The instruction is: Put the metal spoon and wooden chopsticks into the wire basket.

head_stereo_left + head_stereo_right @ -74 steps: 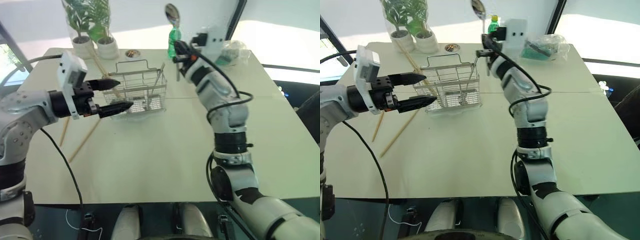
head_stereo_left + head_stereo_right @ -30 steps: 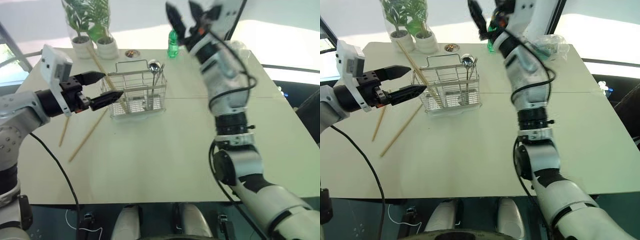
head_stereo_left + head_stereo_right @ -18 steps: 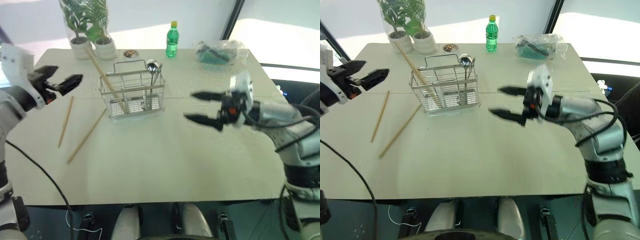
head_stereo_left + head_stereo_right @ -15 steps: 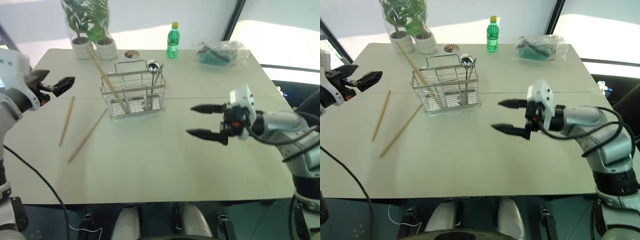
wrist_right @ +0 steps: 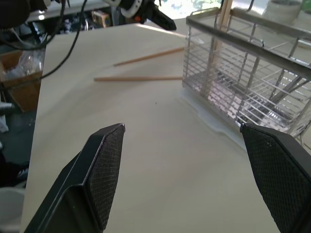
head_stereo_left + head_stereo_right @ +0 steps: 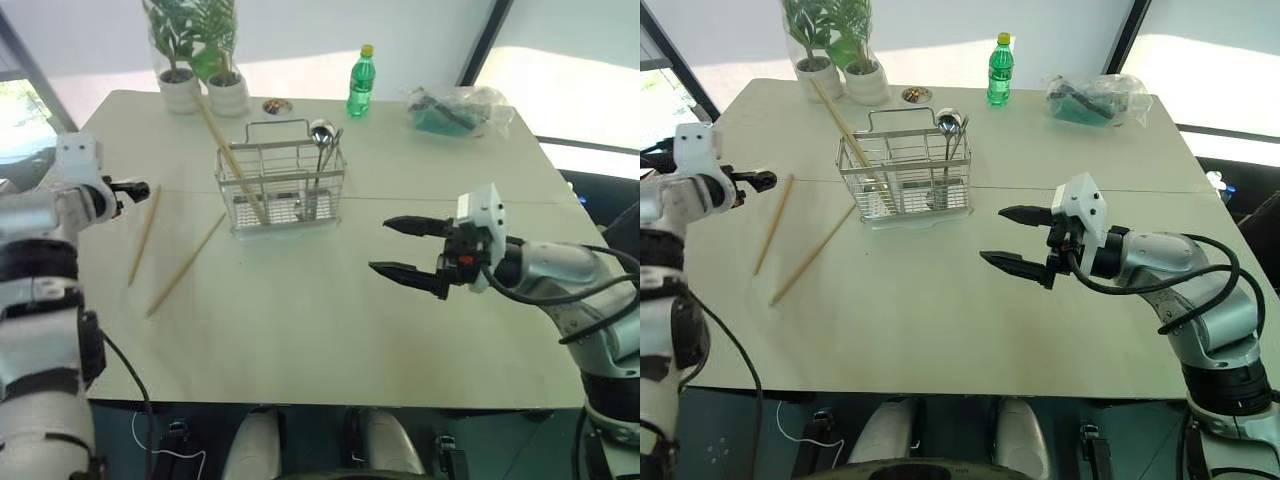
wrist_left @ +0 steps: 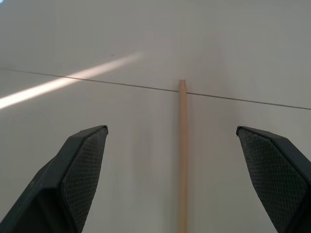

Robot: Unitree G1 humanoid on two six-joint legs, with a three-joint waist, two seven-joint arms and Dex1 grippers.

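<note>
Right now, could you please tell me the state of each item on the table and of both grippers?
metal spoon: standing in the basket, bowl up.
wire basket: upright, holding the spoon and two leaning chopsticks.
two chopsticks: lying flat on the table, outside the basket.
green bottle: upright, capped.
left gripper: open, over a loose chopstick.
right gripper: open, empty.

Wooden chopsticks (image 6: pixel 143 236): four. Metal spoon (image 6: pixel 322 133): one. Wire basket (image 6: pixel 283 190): one. Potted plants (image 6: pixel 180 52): two. Green bottle (image 6: pixel 361 68): one. Plastic bag (image 6: pixel 458 107): one.
</note>
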